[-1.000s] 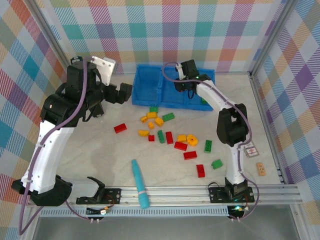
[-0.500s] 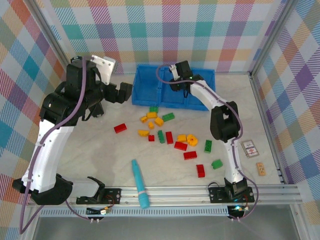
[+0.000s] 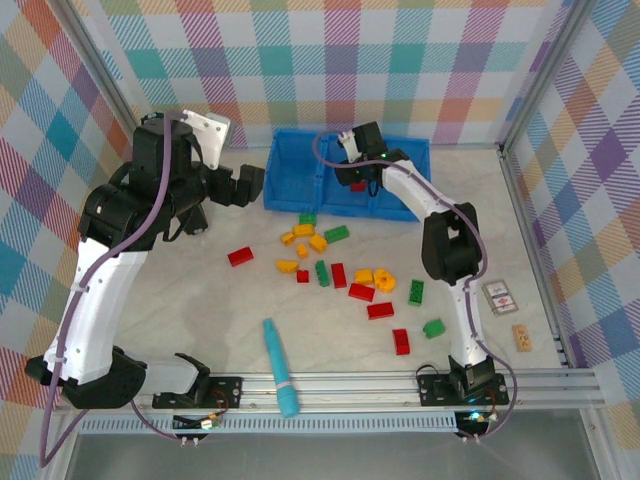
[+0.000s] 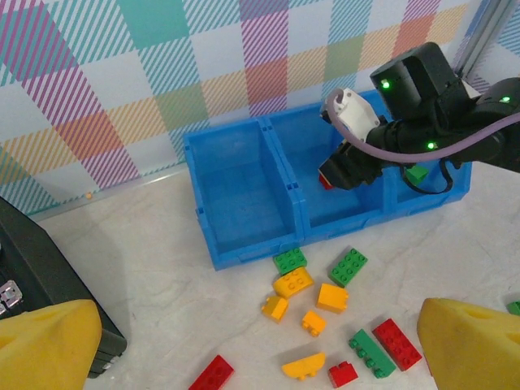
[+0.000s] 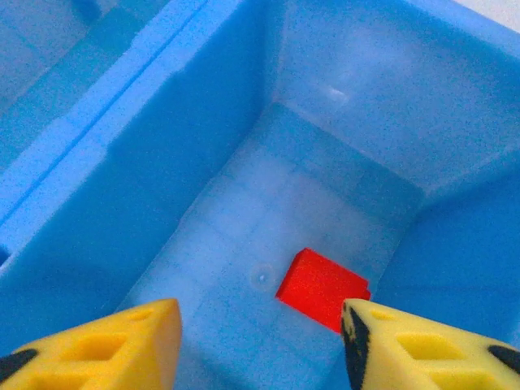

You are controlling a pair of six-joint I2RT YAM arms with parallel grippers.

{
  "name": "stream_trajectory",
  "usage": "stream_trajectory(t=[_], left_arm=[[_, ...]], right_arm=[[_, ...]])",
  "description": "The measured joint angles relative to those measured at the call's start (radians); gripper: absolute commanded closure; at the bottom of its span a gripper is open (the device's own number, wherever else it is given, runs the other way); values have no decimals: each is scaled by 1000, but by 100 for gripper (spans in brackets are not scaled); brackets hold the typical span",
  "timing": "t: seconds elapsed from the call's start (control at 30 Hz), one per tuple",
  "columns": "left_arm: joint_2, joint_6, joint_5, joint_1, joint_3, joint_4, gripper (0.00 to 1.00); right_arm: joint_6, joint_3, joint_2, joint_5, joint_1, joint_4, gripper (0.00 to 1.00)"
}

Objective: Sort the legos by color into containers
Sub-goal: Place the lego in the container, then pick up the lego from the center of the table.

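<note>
The blue bin (image 3: 295,170) stands at the back of the table. My right gripper (image 3: 358,172) hangs open over its middle compartment. A red brick (image 5: 322,288) lies loose on that compartment's floor (image 5: 236,236), between and below my open right gripper (image 5: 258,325). A green brick (image 4: 418,173) sits in the right compartment. Red, yellow and green bricks are scattered in front of the bin, among them a red one (image 3: 240,256), a yellow one (image 3: 303,231) and a green one (image 3: 336,234). My left gripper (image 3: 248,185) is raised left of the bin, open and holding nothing (image 4: 260,341).
A long teal cylinder (image 3: 280,366) lies near the front edge. A tan flat piece (image 3: 520,337) and a small card (image 3: 499,296) lie at the right. Metal frame rails and checkered walls bound the table.
My right gripper shifted a little left over the bin, and a red brick now shows on the middle compartment's floor beneath it. The left arm stayed put.
</note>
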Motion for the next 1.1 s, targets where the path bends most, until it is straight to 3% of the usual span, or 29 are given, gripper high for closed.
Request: stream_trajectory(t=[0.23, 0.33, 0.67, 0.87, 1.1], left_arm=[[0, 5, -19, 0, 0, 0, 0], [-3, 6, -28, 0, 0, 1, 0], [-56, 5, -111, 0, -15, 13, 0], [-47, 5, -128, 0, -15, 27, 0], [-20, 5, -129, 0, -6, 27, 0]], right_arm=[[25, -212, -237, -54, 3, -35, 27], [63, -336, -367, -80, 7, -58, 14], [195, -873, -770, -125, 16, -171, 8], [270, -1038, -831, -141, 19, -196, 3], [312, -1080, -794, -131, 30, -183, 4]])
